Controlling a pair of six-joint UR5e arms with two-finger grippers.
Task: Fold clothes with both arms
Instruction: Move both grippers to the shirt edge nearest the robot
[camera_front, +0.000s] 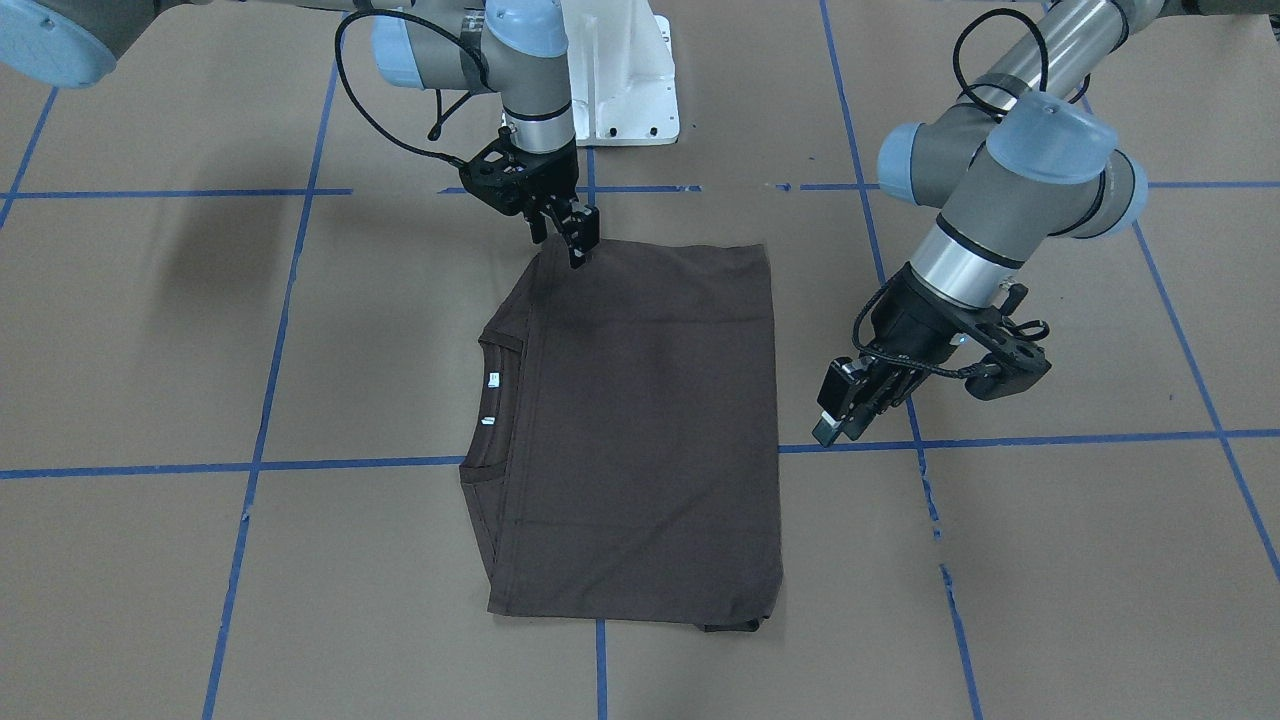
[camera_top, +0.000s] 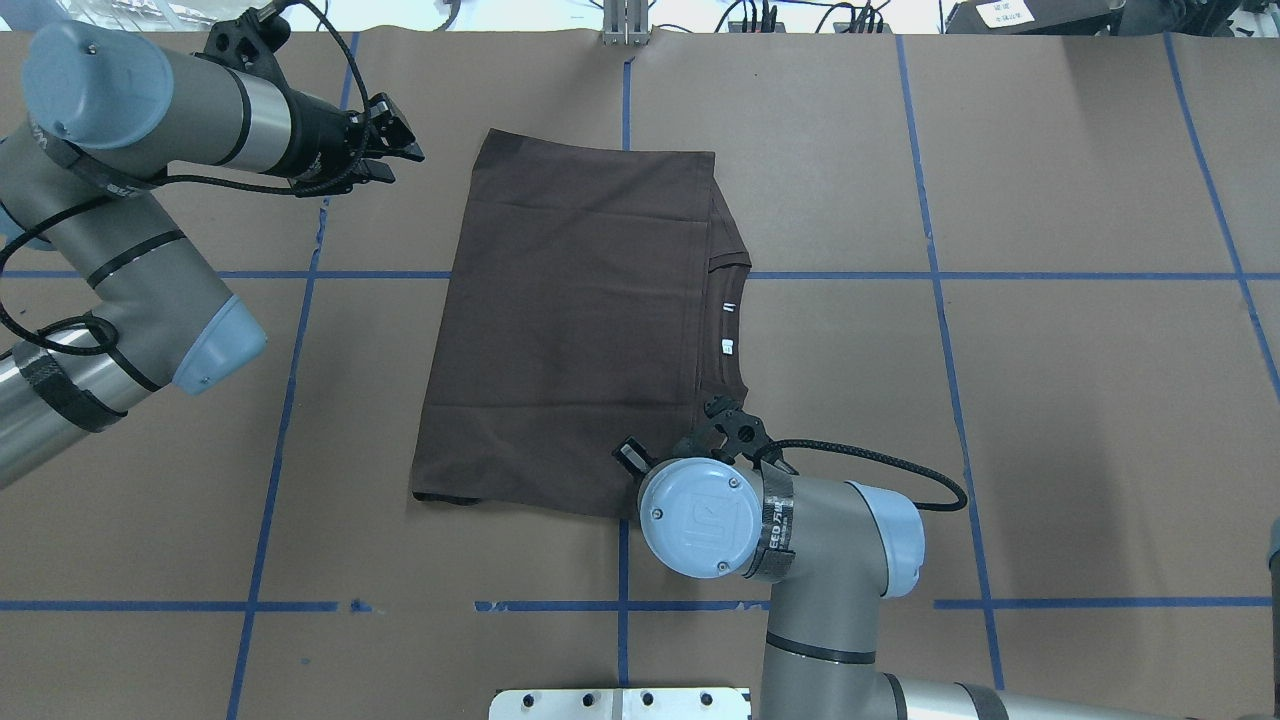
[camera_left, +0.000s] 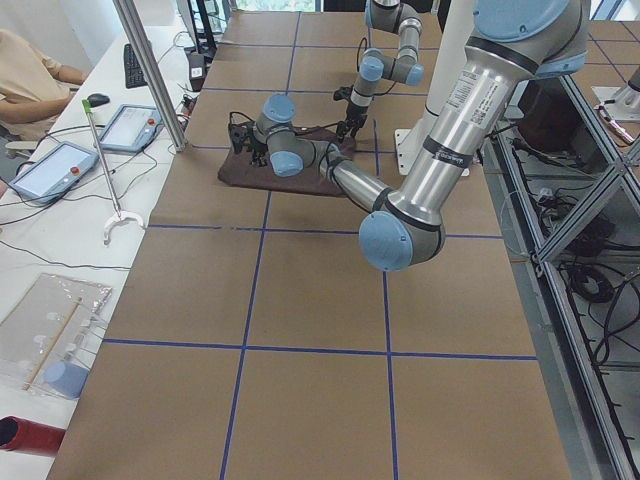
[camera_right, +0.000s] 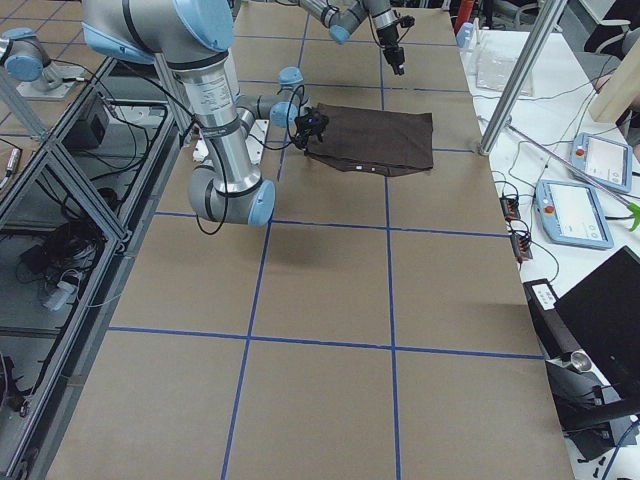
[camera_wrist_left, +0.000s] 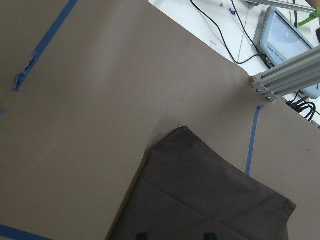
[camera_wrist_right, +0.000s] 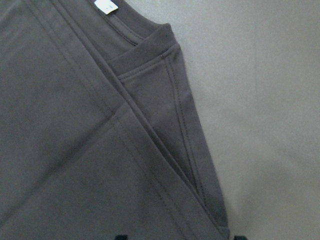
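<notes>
while right jaws gape empty at t-shirt (camera_front: 650, 400) corner, left jaws gape empty, well apart

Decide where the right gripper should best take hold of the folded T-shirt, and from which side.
Probably the neck-end corner of the T-shirt nearest the robot, below the open right gripper. Come down from above, one finger sliding under from the outer edge: the cloth lies flat and its layers end together there.

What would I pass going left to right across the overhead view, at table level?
Left arm's black two-finger tool → dark brown folded T-shirt → long blue tape line running away from the robot.
</notes>
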